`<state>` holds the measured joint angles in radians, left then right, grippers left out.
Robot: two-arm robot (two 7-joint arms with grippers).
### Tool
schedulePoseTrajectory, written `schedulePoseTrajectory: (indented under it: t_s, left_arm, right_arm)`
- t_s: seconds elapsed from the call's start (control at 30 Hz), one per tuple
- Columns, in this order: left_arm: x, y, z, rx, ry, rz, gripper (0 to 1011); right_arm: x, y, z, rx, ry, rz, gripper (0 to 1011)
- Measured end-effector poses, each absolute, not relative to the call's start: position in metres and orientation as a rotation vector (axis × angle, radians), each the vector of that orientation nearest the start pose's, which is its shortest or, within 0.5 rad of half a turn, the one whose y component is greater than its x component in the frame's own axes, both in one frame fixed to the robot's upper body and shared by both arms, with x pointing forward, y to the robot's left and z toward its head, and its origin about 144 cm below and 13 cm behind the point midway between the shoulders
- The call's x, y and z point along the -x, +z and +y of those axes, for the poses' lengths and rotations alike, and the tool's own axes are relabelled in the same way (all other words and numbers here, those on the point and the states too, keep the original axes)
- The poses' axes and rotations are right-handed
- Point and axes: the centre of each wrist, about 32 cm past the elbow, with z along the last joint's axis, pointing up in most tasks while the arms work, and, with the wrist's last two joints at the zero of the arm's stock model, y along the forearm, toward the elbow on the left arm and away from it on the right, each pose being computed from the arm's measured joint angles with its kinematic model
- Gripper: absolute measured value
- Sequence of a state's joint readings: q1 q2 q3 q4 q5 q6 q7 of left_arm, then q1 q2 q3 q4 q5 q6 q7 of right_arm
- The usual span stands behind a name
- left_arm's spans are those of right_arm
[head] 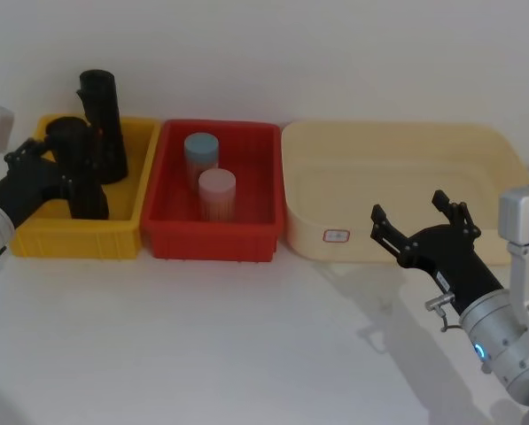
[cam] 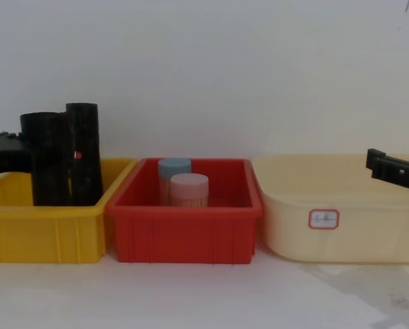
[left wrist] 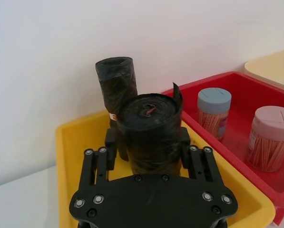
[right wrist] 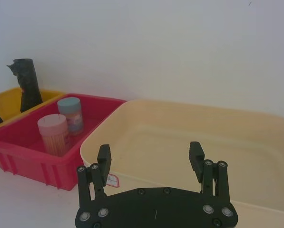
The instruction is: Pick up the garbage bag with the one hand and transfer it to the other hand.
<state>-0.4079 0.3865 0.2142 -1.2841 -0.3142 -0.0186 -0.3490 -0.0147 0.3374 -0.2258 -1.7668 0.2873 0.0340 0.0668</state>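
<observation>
left gripper (left wrist: 148, 138) clamps the garbage bag (left wrist: 149, 116) (upright, in the yellow bin (left wrist: 68, 142)).

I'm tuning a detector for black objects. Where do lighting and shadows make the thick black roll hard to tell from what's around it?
Left wrist view: the garbage bag's dark, shaded sides blend into the black pads of the left gripper clamping it. Chest view: it merges with the slimmer roll into one dark mass. Head view: the open right gripper casts a soft shadow on the table, away from the bag.
</observation>
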Motion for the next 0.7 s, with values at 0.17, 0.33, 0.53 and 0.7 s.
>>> schedulePoseTrajectory:
  t_s: [0.17, 0.33, 0.53, 0.7]
  left_arm:
    - [-0.567, 1.208, 0.313, -0.056, 1.137, -0.143, 634]
    - [-0.568, 1.208, 0.314, -0.056, 1.137, -0.144, 524]
    - [-0.564, 1.210, 0.315, -0.049, 1.138, -0.150, 486]
    - [-0.557, 1.214, 0.315, -0.040, 1.136, -0.157, 464]
  right_arm:
    - [-0.443, 1.189, -0.237, -0.026, -1.229, -0.075, 1000]
    - [-0.443, 1.189, -0.237, -0.026, -1.229, -0.075, 1000]
    - [-0.443, 1.189, -0.237, -0.026, -1.229, -0.075, 1000]
    - [-0.443, 1.189, -0.237, -0.026, -1.229, -0.075, 1000]
